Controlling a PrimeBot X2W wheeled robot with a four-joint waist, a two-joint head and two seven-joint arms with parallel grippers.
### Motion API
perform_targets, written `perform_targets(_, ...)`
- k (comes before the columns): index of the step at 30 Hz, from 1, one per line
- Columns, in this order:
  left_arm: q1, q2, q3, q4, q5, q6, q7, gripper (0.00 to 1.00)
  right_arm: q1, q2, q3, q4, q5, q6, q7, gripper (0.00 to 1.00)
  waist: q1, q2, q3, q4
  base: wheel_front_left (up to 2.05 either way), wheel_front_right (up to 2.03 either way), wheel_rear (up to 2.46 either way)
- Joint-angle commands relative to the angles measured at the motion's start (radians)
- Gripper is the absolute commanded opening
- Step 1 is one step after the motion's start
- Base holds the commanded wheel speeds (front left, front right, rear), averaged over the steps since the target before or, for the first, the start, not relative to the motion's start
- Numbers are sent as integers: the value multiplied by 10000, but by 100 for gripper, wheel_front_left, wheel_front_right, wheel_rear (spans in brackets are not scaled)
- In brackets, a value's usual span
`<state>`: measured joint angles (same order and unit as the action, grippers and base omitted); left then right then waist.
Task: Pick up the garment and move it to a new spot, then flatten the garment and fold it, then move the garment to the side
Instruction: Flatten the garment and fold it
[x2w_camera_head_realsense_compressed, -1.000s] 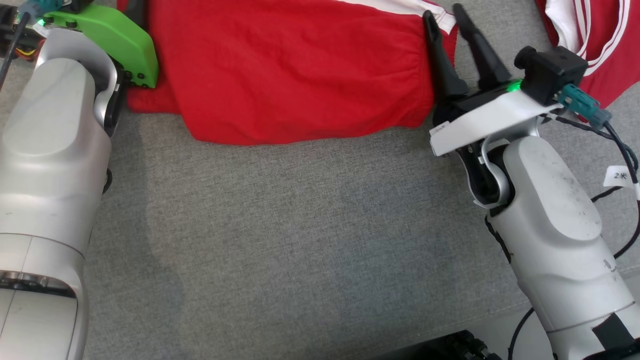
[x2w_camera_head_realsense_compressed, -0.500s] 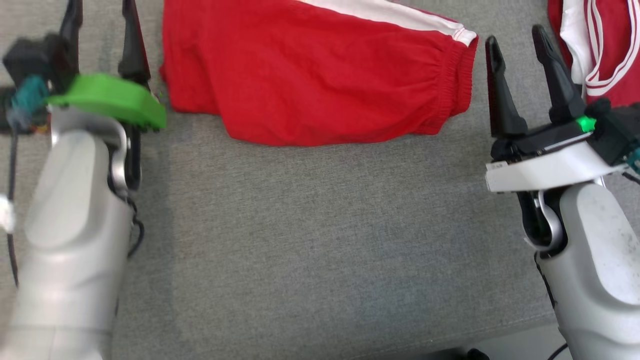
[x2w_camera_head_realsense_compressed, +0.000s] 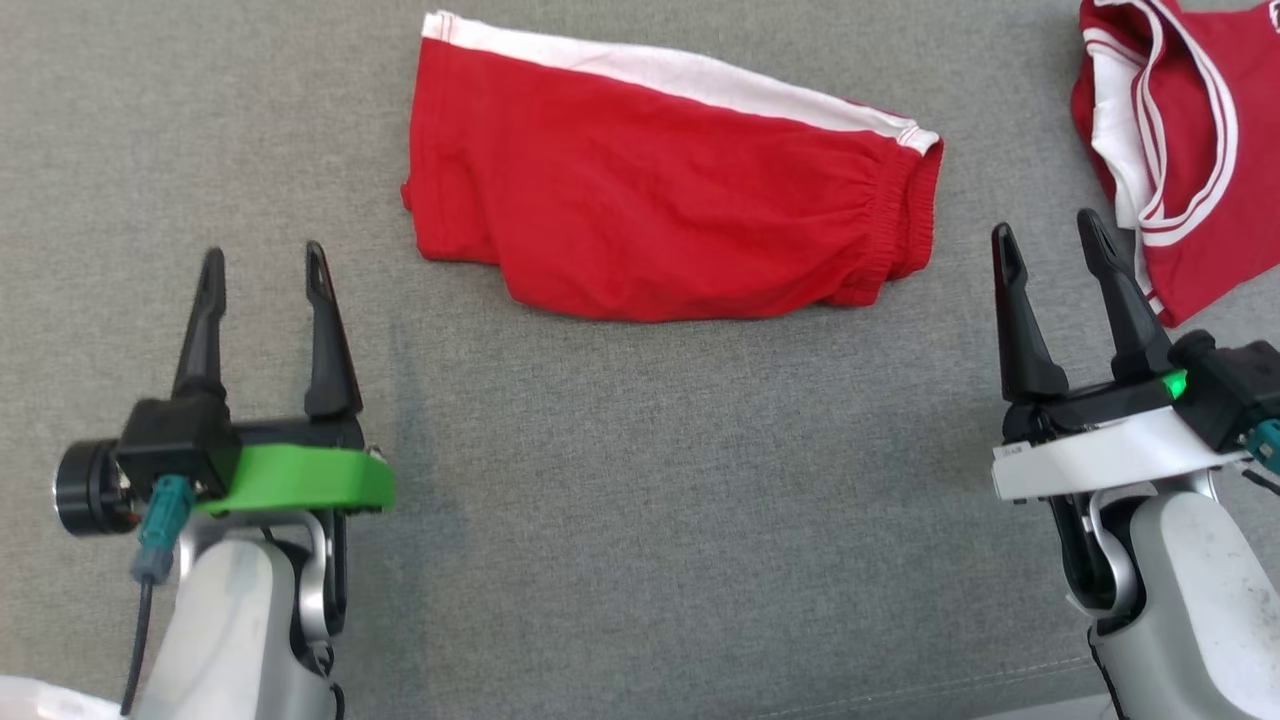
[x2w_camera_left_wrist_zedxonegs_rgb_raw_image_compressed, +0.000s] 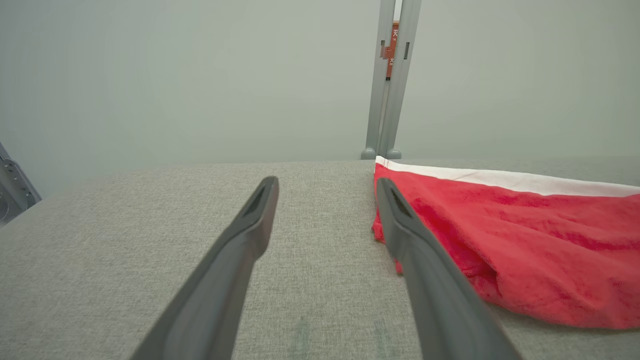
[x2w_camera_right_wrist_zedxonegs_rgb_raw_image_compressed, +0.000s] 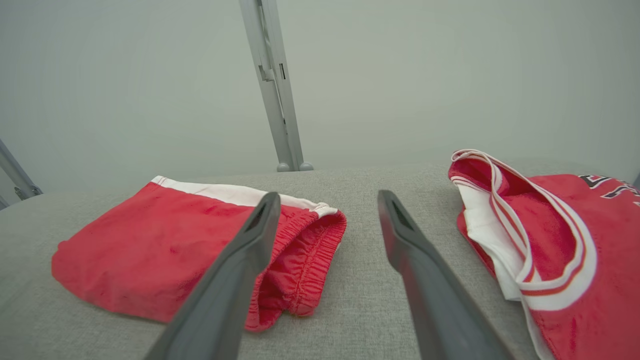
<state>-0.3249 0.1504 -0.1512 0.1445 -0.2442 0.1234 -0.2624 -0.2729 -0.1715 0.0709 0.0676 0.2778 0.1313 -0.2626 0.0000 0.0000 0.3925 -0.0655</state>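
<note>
Centrally, folded shorts, open grey surface around, perhaps jersey rightward

A grey woven fabric covers the table, which fills the head view from edge to edge; the weave is even, with faint darker patches near the middle. In both wrist views the table's far edge runs across the middle of the frame, and a plain, pale grey-green wall rises behind it. A slim grey metal post stands at that far edge on two small rounded feet, upper centre of frame. The light is soft and flat.
</note>
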Motion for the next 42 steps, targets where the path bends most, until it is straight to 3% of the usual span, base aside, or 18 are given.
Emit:
perform_targets(1,300,2,4,-149,77,74,-27,100,216,7,-85,-113,-59,-12,14,100,0,0,-395,103,0,0,0)
perform_targets(16,811,87,-94,-198,113,173,-25,100,596,79,-328,-630,-43,-12,368,100,0,0,-562,143,0,0,0)
perform_targets(22,-527,130,-656,1,102,-510,614,100,402,70,-372,-839,-46,-12,422,100,0,0,-79,109,0,0,0)
perform_targets(30,-3237,140,-1338,2721,-185,-1686,2506,100,-1,121,-190,-853,-9,-12,363,100,0,0,681,-353,0,0,0)
perform_targets(38,-4687,279,-1521,5770,-433,-2086,3952,100,-136,252,-155,-540,61,-12,181,100,0,0,919,-745,0,0,0)
perform_targets(39,-4713,276,-1558,5956,-426,-2110,4059,46,-137,267,-169,-512,74,-12,164,100,0,0,922,-754,0,0,0)
perform_targets(40,-4760,291,-1619,6182,-422,-2133,4191,5,-139,278,-170,-488,80,-12,145,100,0,0,915,-762,0,0,0)
perform_targets(42,-4773,225,-1682,6412,-496,-2186,4339,0,-123,289,-198,-438,77,-12,126,100,0,0,892,-752,0,0,0)
